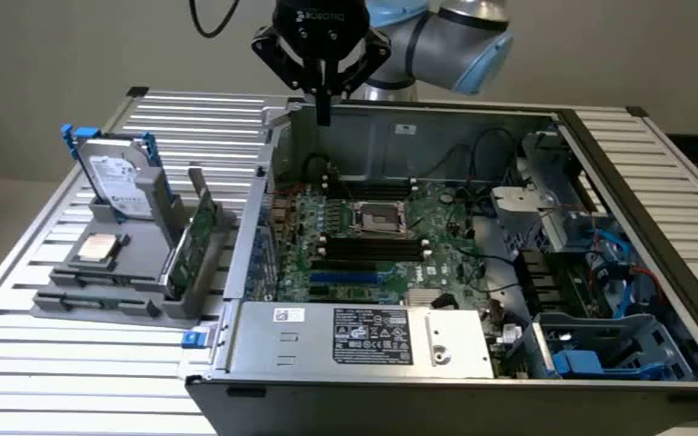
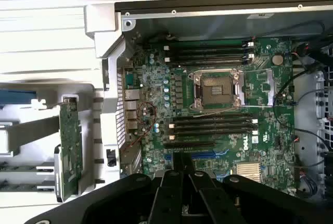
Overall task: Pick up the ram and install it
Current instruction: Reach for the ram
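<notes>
My tool [image 1: 323, 116] is shut on nothing, above the motherboard. The ram [image 1: 192, 238] stands on edge in a grey rack [image 1: 83, 304], well off to the tool's side. I judge it light, stiff and fragile, best pinched by its bare top edge

Plain beige wall [image 1: 46, 54] behind a bright slatted metal table [image 1: 58, 363]

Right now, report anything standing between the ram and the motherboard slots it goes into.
The case's metal side wall stands between the ram, upright in its gray holder outside the case, and the empty black slots. Nothing visible lies over the slots themselves.
</notes>
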Controlling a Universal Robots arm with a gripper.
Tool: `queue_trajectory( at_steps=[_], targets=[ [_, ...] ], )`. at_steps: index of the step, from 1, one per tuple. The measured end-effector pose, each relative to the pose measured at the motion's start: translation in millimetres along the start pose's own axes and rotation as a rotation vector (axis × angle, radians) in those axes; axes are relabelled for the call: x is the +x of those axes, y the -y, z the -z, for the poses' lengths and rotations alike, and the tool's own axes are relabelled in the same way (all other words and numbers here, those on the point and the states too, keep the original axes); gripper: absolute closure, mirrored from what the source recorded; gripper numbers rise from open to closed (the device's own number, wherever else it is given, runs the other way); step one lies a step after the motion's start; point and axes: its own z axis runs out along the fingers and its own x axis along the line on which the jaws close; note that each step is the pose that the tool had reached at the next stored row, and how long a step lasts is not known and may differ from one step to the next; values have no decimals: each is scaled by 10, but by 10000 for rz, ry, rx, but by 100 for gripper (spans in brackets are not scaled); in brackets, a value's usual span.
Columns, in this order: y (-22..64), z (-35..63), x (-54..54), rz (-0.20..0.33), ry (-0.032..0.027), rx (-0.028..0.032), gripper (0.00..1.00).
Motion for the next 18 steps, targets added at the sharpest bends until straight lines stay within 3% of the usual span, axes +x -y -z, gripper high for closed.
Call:
queue_trajectory(
  at_steps=[13,18],
  targets=[
    [-1,20,2,2,-1,2,89],
    [13,27,199,-1,-18,3,89]
  ],
)
